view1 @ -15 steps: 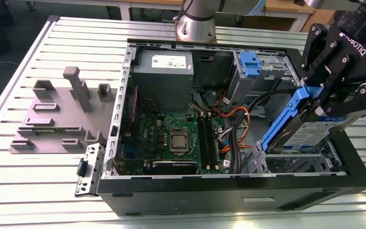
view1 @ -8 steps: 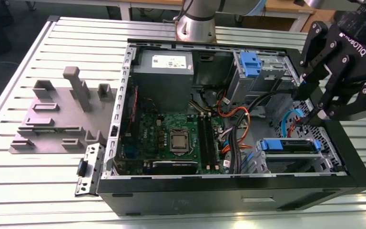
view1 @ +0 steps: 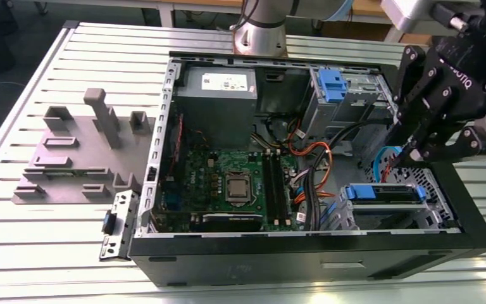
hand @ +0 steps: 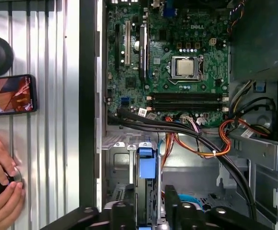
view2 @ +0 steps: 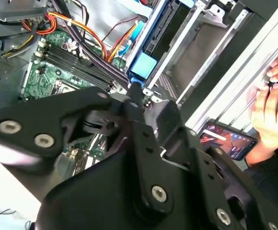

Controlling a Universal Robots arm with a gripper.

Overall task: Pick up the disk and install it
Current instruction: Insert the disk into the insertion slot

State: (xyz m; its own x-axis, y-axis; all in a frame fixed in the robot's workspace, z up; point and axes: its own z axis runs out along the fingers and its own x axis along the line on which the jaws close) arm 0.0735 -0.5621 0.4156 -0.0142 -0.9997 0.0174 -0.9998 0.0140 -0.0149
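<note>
Right below the gripper [view1: 406, 157], down in the drive cage [view1: 437, 190] at the corner of the case [view1: 311, 256], sits the disk [view1: 384, 192]. We can see its blue caddy edge poking out of the slot. So the disk is close, just under the gripper and a touch toward the motherboard [view1: 226, 183]. Its visible long edge runs across the cage, from the exterior view's left to right. The first wrist view has the caddy lined up dead centre with the gripper. The gripper is not clamped on the caddy but loose. Our guess is that the disk is in its slot, maybe not fully seated.
</note>
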